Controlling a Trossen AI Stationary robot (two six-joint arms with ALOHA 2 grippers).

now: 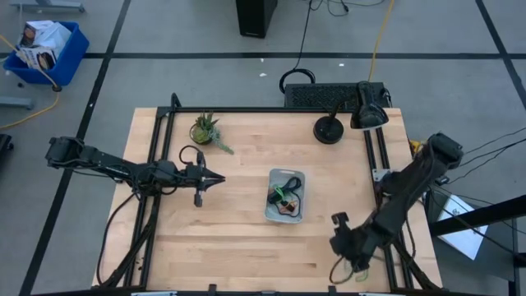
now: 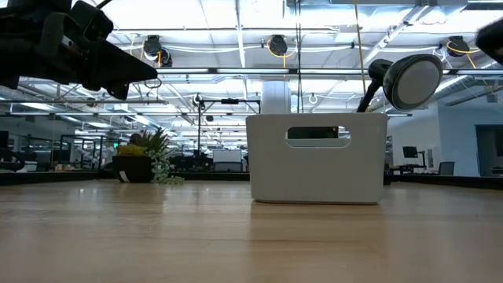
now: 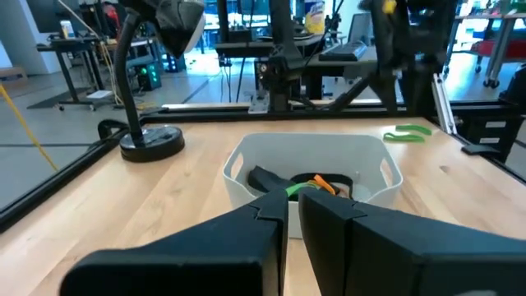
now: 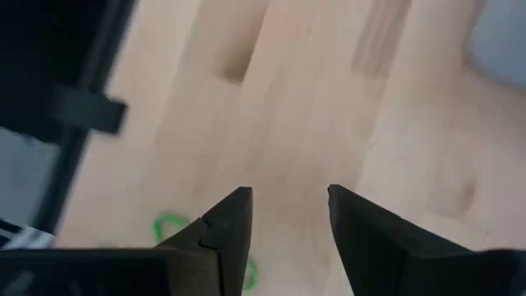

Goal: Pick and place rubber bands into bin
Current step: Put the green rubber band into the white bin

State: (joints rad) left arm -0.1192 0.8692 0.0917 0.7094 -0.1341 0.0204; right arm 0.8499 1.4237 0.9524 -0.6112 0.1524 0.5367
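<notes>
You are looking at the bin sitting near the middle of the bench, with rubber bands lying inside it. The left gripper is hovering to the bin's left, pointing toward it. The right gripper is hanging near the bench's front right corner, to the right of the bin and closer to the front edge. Two more rubber bands are lying on the bench just beside the right gripper's fingers. A potted plant is standing behind the left gripper, and a lamp is standing at the back right, behind the bin.
</notes>
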